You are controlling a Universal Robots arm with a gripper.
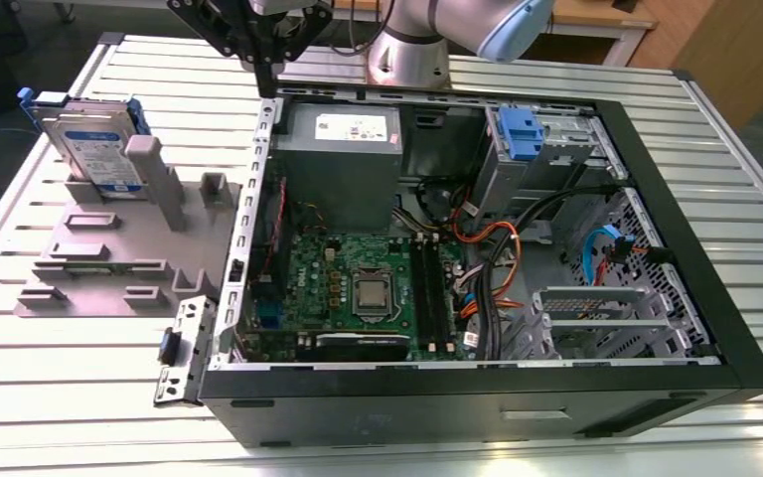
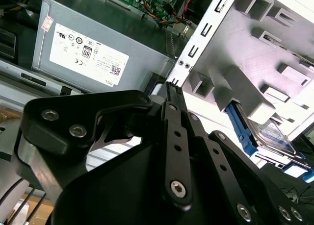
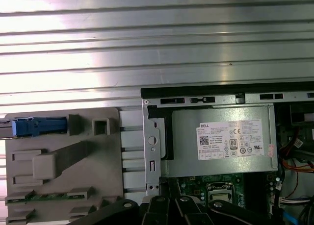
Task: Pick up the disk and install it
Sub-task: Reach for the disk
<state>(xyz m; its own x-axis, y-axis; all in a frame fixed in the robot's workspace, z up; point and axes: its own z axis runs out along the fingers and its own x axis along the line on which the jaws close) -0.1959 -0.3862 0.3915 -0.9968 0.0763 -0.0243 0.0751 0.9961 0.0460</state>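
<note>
Disk (image 1: pixel 90 149): flat silver-grey slab, white-blue label, blue plastic rails. Stands on edge in slot of matte grey moulded fixture (image 1: pixel 103 248), at exterior view's left, beside open black steel PC case (image 1: pixel 461 397). Gripper (image 1: pixel 266 68) above case's rear corner, well apart from disk. Fingers (image 2: pixel 172 95) pressed together, empty. Ribbed aluminium surface (image 1: pixel 37 397).

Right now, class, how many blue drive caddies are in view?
2: one on the disk in the grey holder; a second caddy in the case's bay. More may be hidden.

White printed label (image 3: pixel 235 139), on power-supply box (image 3: pixel 186 154)
</note>
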